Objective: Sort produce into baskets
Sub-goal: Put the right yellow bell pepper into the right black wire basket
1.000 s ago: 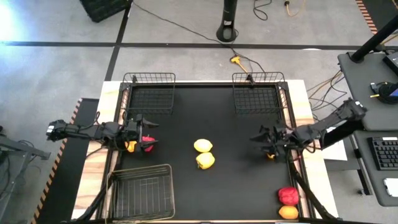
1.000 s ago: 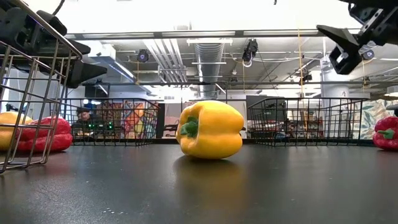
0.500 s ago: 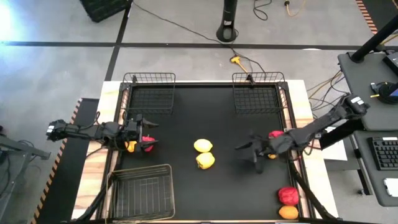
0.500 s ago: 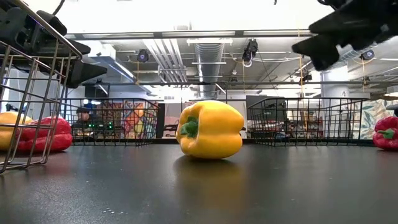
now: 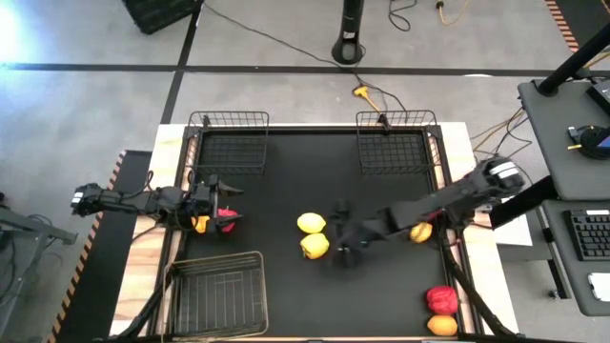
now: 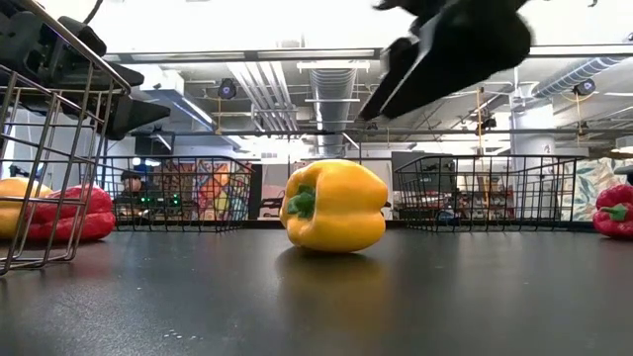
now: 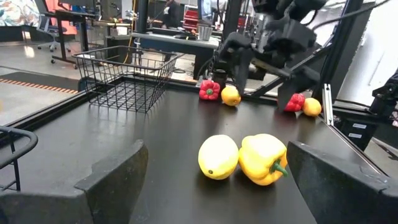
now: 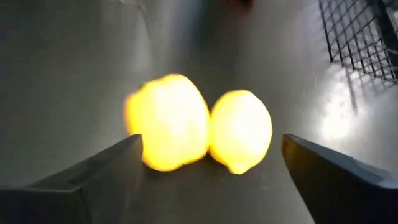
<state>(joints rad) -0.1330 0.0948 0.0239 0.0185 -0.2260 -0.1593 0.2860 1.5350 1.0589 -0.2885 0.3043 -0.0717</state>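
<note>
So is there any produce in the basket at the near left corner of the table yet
No, in the high view the near-left basket holds nothing; only its wire mesh shows.

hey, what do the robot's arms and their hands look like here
Both arms are dark, near black, built of slim jointed links. The right arm has a pale ring at one joint. Each hand, left hand and right hand, ends in two broad, flat, wedge-shaped dark fingers.

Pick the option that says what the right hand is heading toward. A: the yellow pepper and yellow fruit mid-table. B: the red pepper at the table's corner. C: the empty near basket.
A: the right hand, open, reaches out beside the yellow pepper and yellow fruit, which fill its wrist view.
</note>
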